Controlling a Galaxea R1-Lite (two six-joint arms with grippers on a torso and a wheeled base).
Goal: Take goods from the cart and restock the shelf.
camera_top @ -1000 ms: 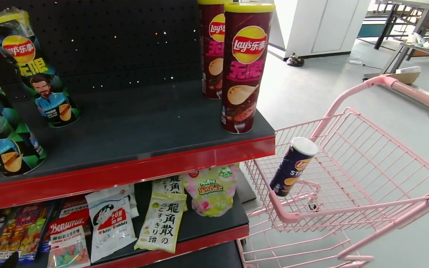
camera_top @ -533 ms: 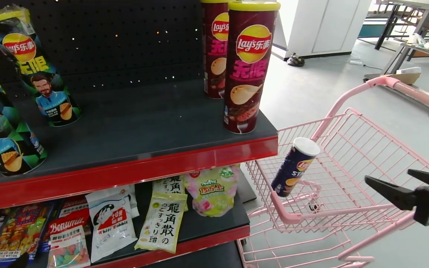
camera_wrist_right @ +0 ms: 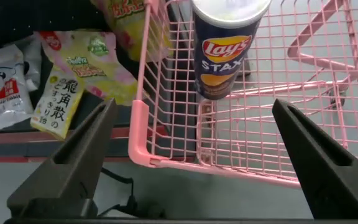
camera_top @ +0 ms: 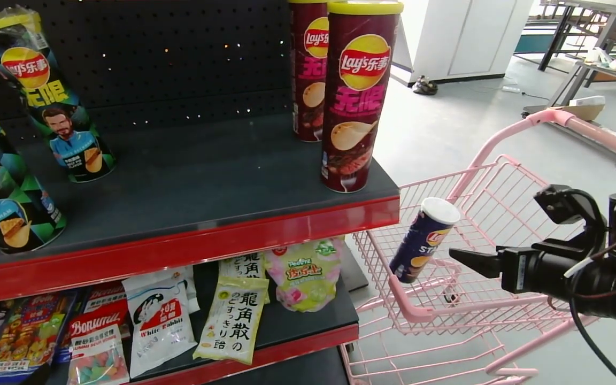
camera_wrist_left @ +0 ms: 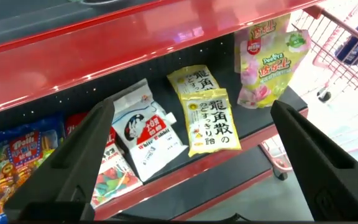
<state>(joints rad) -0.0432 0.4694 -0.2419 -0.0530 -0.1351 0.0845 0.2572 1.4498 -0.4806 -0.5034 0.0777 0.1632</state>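
Chip can (camera_top: pixel 423 240) — dark blue tube with a white lid, standing tilted in the corner of the pink cart (camera_top: pixel 506 163) nearest the shelf, lid uppermost, its lower part against the wire wall.

Right gripper (camera_wrist_right: pixel 192 107) — fingers spread wide, holding nothing. In the head view one dark finger (camera_top: pixel 471 259) points at the can from the cart's open side, near it and apparently not touching, though the gap is hard to judge. In the right wrist view the can sits between the two finger lines, farther off.

Left gripper (camera_wrist_left: pixel 191 109) — fingers spread wide, holding nothing, facing the lower shelf's candy bags (camera_wrist_left: pixel 213 121).

Upper shelf (camera_top: pixel 190 176) — dark board with a red front lip. Two maroon cans (camera_top: pixel 359 96) stand upright at the end beside the cart, the front one close to the lip; green-and-blue cans (camera_top: pixel 67 107) stand at the far left. A broad bare stretch of board lies between the two groups.
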